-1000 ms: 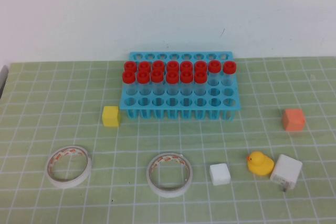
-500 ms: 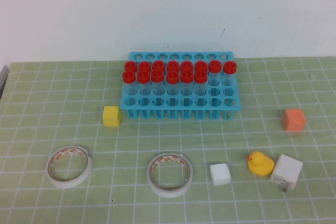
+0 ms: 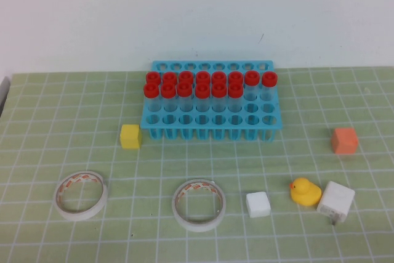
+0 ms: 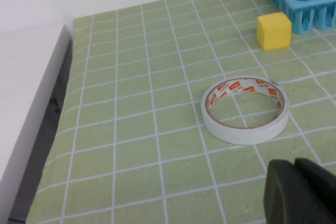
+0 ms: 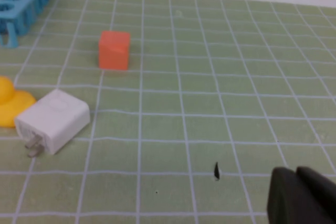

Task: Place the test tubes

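Your test tubes (image 3: pixel 202 90) stood in the blue rack (image 3: pixel 210 126) at the far middle of the green grid mat (image 3: pixel 61 121). Each tube was upright, its long axis vertical and its red cap pointing up. Eight of them filled one row from end to end. Six more sat in the next row toward you, starting from the rack's left end, so the two right-hand holes of that row were open. The rows in front of the tubes and the row behind them held nothing. The rack's own long axis ran left to right across the table.

Your left gripper (image 4: pixel 295 169) hung low over the near left part of the mat, its fingers pressed together on nothing, with the left tape roll (image 3: pixel 80 195) just ahead of it. Your right gripper (image 5: pixel 296 174) was likewise closed and empty over the near right part, near the white charger plug (image 3: pixel 336 202).

A yellow cube (image 3: pixel 130 135) lay just beside the rack's front left corner. A second tape roll (image 3: pixel 198 204), a white cube (image 3: pixel 258 204) and a rubber duck (image 3: pixel 304 191) lay along the near side, the duck touching the plug. An orange cube (image 3: pixel 344 141) sat apart at the right.
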